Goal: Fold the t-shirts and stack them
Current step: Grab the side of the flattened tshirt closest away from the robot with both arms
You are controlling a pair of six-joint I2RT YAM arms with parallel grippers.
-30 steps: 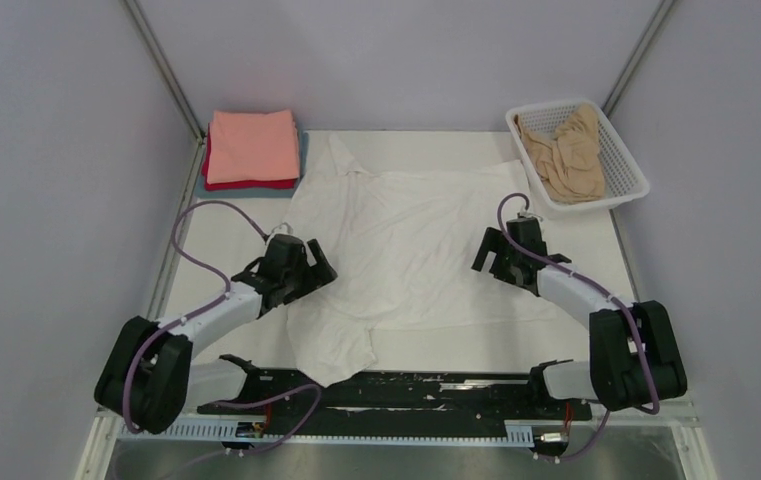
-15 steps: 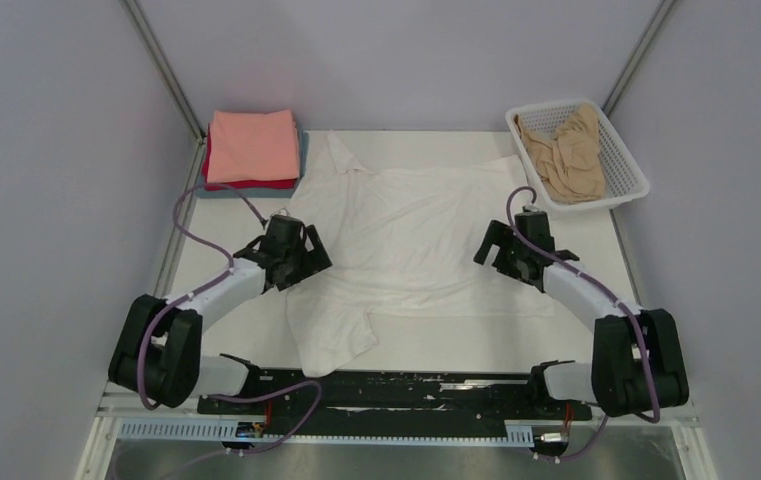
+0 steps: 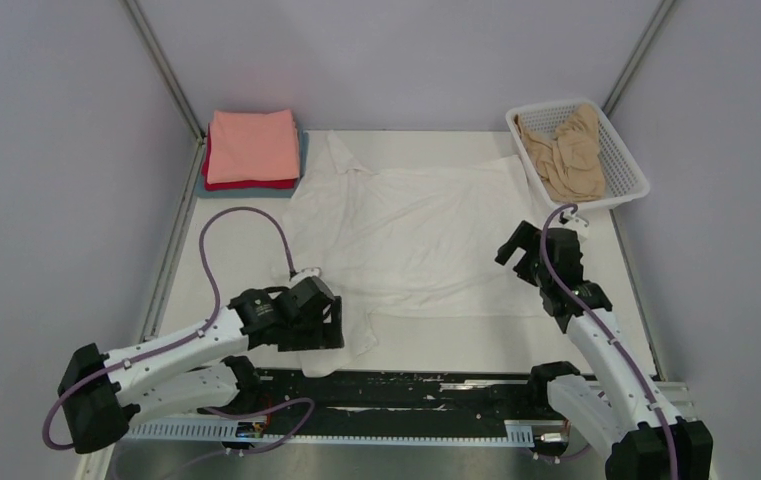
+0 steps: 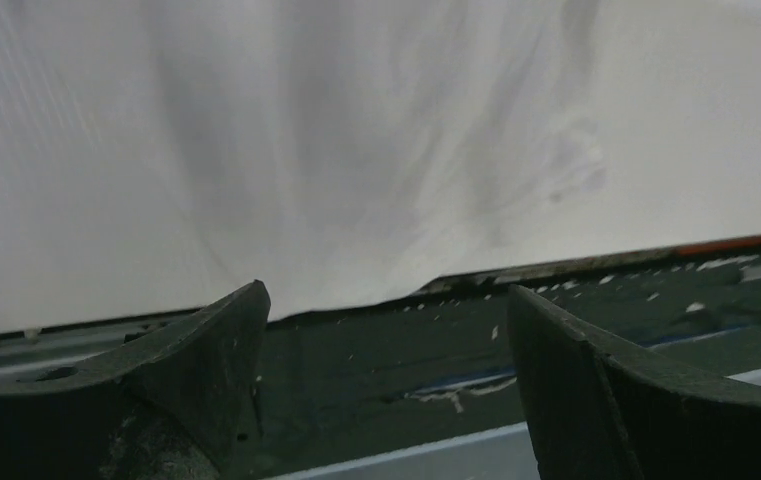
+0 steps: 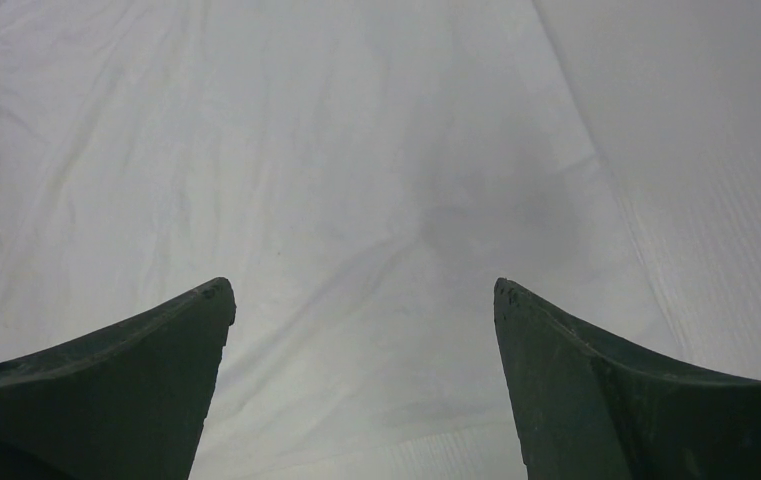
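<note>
Across the middle of the tabletop (image 3: 226, 270): white shirt (image 3: 406, 240), spread open and wrinkled. One sleeve points to the far side, and a flap at the near-left corner reaches toward the dark rail (image 3: 436, 385).

Other shirts, placed against the white shirt:
- Just beside its far-left corner is a folded stack, with the pink shirt (image 3: 252, 146) on top and the red shirt (image 3: 251, 184) under it. Only an edge of the blue shirt (image 3: 302, 150) shows at the bottom.
- Just beside its far-right corner is the basket (image 3: 628, 170), with the tan shirt (image 3: 566, 155) crumpled inside, unfolded.

Left hand (image 3: 318, 322): at the shirt's near-left flap, low over it. The wrist view shows the fingers (image 4: 241, 330) spread wide with nothing between them. The hem of the cloth lies just ahead of the tips, and the rail lies beneath them. I cannot tell whether the tips touch the cloth.

Right hand (image 3: 524, 250): over the shirt's right side, near its right edge. The wrist view shows the fingers (image 5: 211, 310) wide apart and gripping nothing. White cloth lies under and ahead of them, with bare tabletop to the right of the cloth edge. The hand does not touch the cloth.
</note>
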